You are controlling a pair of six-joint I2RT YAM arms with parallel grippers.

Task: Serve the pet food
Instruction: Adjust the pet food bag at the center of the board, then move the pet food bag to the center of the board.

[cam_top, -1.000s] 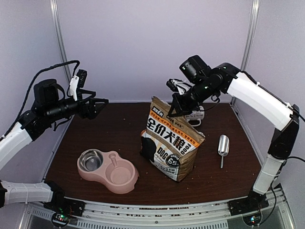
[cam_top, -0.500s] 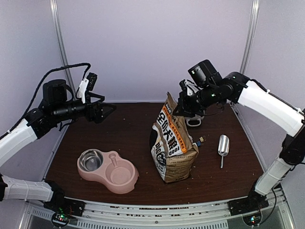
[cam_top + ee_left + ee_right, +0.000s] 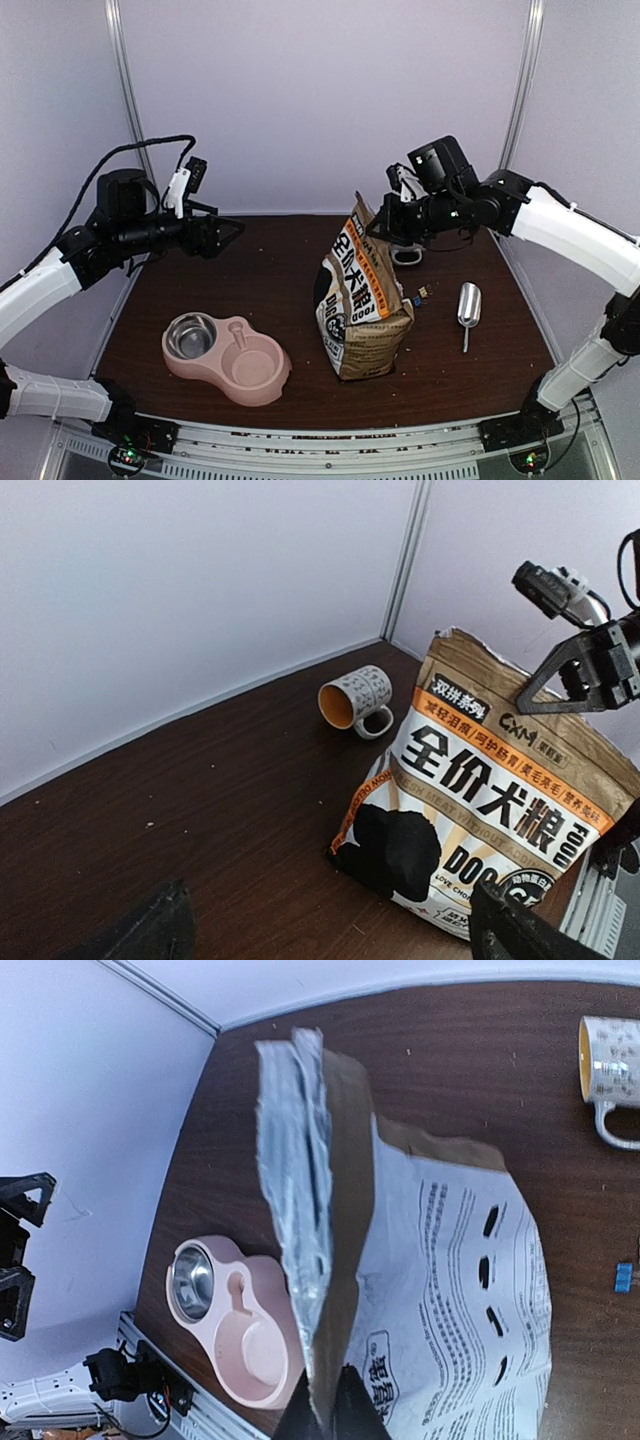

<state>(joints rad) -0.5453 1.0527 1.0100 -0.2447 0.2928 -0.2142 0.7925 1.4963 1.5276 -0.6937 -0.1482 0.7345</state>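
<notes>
Pet food, out of sight inside the kraft-brown bag (image 3: 365,300), stands mid-surface with a robot arm on either side. At left, the left gripper (image 3: 222,235) hovers above the rear of the dark surface (image 3: 270,280), jaws spread wide and holding nothing. Nearer the front edge sits the pink double bowl (image 3: 265,392), one well lined with steel, a little apart from the bag. The bag stands upright, with the foil-lined edges of its torn top lying close together. The right gripper (image 3: 388,226) has its jaws clamped on an upper corner. The crinkled, soft sack looks likely to buckle and swing under a one-corner hold. The loose kibble inside should shift its weight and run fast once tipped, so a second hold on the opposite top corner would seem steadier. Behind the bag a mug (image 3: 352,700) lies on its side, and a silver scoop (image 3: 468,305) lies to the right. The widest open room is behind the bowl.
</notes>
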